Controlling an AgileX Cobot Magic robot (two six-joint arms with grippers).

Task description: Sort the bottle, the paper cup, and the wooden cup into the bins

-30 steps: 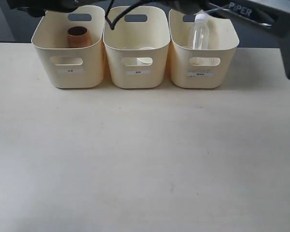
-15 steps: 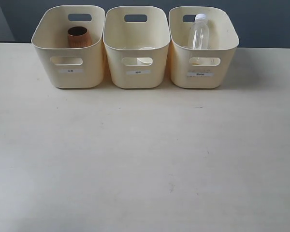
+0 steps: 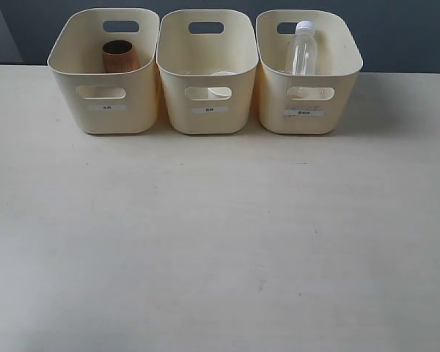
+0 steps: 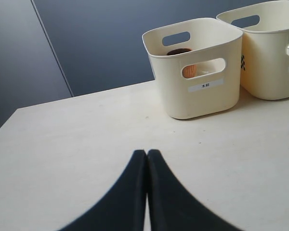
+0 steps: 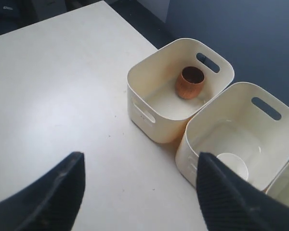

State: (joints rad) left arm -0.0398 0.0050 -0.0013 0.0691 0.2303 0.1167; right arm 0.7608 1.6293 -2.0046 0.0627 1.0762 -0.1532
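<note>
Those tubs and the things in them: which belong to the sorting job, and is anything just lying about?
Part of the job:
- wooden cup, left bin
- paper cup, middle bin
- bottle, right bin

Lying about:
- nothing; only the table

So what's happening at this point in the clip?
Nothing is being handled. The three bins stand in a row: the wooden cup is in the left one, the paper cup in the middle one, and the bottle upright in the right one. The left gripper is shut and empty over the table; the right gripper is open, high up in front of the bins. Sorting looks finished.
</note>
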